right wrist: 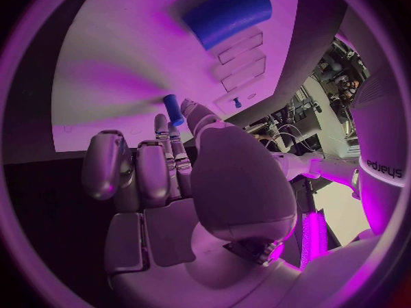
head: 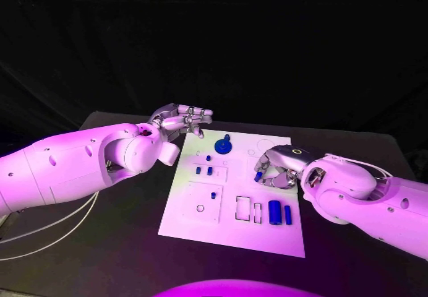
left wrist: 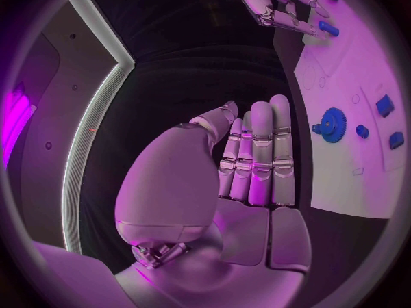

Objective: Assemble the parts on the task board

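At the near part of the white board [head: 234, 232], which lies on the black worktop [head: 116, 247], two blue cylinders [head: 274, 211] are seen lying side by side next to outlined rectangular slots. Further on, at the board's right edge, the right hand [head: 274, 169] is held over the board, and a small blue peg [right wrist: 174, 109] is pinched at its fingertips [right wrist: 183, 165]. Small blue pieces [head: 209, 171] are seen near the board's middle. Beyond them a blue gear [head: 222, 146] sits at the far end. Just past the far left corner the left hand [head: 181, 120] is held released, its fingers [left wrist: 259, 150] straight together, nothing grasped.
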